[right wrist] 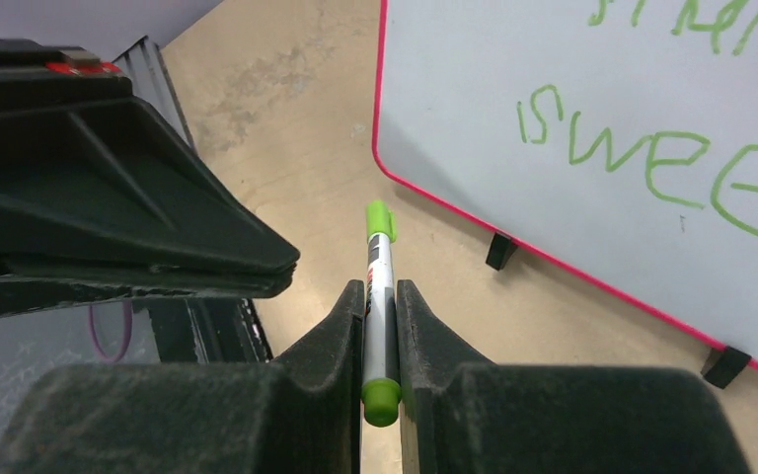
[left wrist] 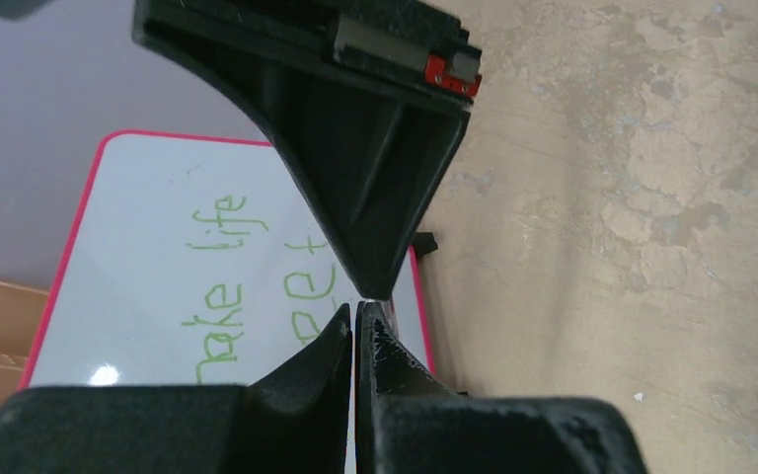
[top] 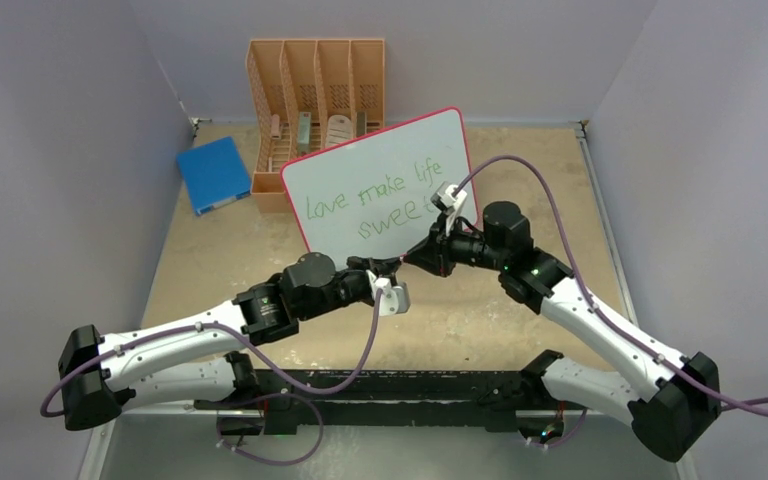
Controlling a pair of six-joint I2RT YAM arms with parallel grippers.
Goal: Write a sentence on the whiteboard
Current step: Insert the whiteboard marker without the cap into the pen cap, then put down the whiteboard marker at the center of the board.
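Large glossy white whiteboard with red-pink rim (top: 380, 185) stands tilted back on tan table (top: 520, 320), facing the arms for reach, with the green handwritten sentence (top: 375, 198) "love make life sweet" across it. Right gripper (right wrist: 380, 292) clamps slim white green-capped marker (right wrist: 379, 247) off the board, so writing is likely done. Left gripper (left wrist: 355, 311) is closed tight and empty.
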